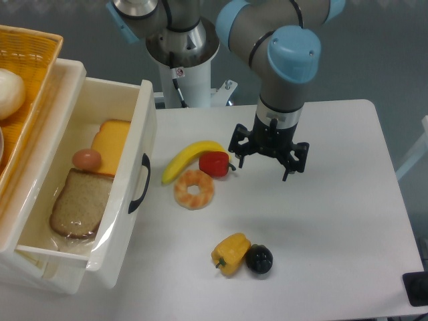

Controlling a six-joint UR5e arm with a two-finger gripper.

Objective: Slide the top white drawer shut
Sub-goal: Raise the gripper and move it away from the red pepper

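Claw (263,162) hangs wide open and empty above the tabletop (334,221), well right of the top white drawer (93,200), which stands pulled far out at left. Best to come round the banana (188,158), red pepper (214,163) and doughnut (194,188), then press squarely on the front by its black handle (138,182).

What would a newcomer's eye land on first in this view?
Probably the open drawer at the left, holding bread, cheese and an egg. Next, the gripper hanging mid-table, jaws spread and empty, just right of the banana, red pepper and donut.
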